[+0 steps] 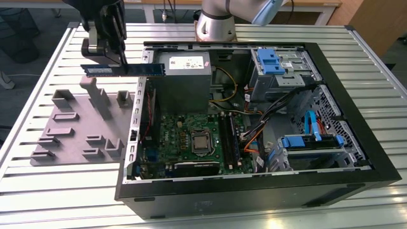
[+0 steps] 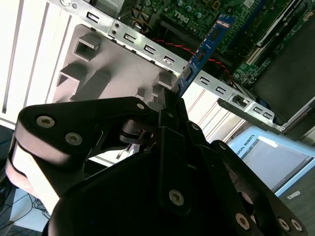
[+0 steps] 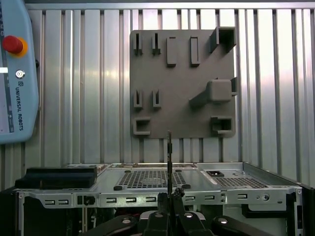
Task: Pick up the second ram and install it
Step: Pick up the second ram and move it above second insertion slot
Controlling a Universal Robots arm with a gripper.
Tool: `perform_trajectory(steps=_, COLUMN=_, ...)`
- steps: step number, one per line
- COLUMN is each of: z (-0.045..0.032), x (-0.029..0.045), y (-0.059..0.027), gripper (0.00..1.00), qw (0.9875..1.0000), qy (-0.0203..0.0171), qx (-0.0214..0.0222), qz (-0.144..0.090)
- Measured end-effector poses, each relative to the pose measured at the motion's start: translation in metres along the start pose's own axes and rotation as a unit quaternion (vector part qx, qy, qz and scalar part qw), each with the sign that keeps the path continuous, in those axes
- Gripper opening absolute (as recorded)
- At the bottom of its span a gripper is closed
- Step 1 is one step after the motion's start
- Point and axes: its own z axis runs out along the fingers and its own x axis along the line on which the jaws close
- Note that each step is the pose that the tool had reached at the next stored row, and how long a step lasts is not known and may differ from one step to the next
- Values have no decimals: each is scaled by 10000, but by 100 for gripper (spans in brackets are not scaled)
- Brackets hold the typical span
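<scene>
The second ram, a long narrow blue board with small dark chips, hangs level in the air over the open computer case's wall on the exterior view's left, above the edge of the grey holder plate. My gripper is shut on its upper edge. In the second wrist view the ram sticks out from between the black fingers toward the motherboard. Seen edge-on in the first wrist view, the ram is a thin vertical line rising from my gripper. The long memory slots lie beside the processor socket.
The open black case holds a grey power supply, blue drive brackets and loose cables. The holder plate has several raised posts and pockets. A teach pendant lies on the slatted metal table.
</scene>
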Motion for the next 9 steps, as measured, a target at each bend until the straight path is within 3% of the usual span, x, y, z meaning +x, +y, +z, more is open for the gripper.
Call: perform_trajectory(steps=9, z=-1, x=-1, y=-28, gripper=14, qw=10000, qy=0, qx=0, qz=0)
